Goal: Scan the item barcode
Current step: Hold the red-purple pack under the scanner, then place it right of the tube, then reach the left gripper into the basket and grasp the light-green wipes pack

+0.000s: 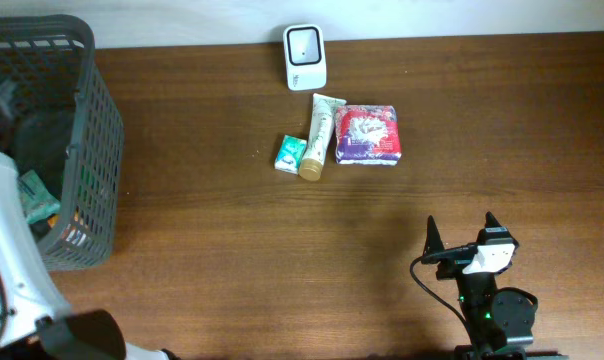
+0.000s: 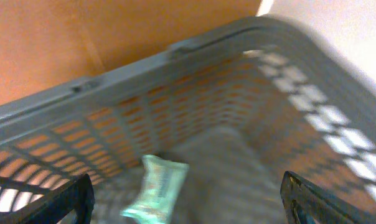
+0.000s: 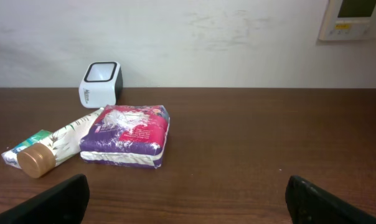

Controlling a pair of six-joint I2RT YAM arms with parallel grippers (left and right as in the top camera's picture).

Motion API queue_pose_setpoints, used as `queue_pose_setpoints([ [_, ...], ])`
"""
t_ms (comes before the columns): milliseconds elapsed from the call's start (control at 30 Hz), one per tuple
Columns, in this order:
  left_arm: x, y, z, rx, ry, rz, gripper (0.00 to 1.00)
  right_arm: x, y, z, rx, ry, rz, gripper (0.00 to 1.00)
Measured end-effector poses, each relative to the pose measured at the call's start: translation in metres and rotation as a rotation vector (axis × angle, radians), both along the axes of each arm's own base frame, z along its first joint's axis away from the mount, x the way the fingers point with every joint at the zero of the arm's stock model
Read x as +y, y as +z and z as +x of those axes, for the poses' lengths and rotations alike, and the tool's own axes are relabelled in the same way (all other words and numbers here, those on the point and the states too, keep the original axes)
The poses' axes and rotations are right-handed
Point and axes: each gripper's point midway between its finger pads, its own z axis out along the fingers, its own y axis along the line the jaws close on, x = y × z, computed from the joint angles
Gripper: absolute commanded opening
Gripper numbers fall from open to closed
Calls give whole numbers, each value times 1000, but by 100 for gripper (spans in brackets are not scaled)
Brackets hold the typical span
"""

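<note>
Basket: mesh walls block 9 o'clock; top open.
Cluster: tube, purple packet and green box packed together at 12 o'clock.
Scanner: just behind them.
Table: open passage between basket and cluster.

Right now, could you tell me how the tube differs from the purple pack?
The tube is long and narrow; the purple pack is squarish and thicker. The tube is pale with a tan cap; the pack is purple, red and white. Both lie flat on the table, side by side, near the scanner.
</note>
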Motion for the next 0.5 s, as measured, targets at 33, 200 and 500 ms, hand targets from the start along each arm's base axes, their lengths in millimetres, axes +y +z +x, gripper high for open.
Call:
queue_pose_setpoints([
  [33, 11, -11, -4, 36, 18, -8, 97, 0, 0, 0, 0, 0, 0, 99],
  [200, 32, -92, -11, 337, -42, -107, 99, 0, 0, 0, 0, 0, 1, 99],
  [500, 37, -198, -7, 591, -155, -280, 86, 0, 0, 0, 0, 0, 0, 99],
])
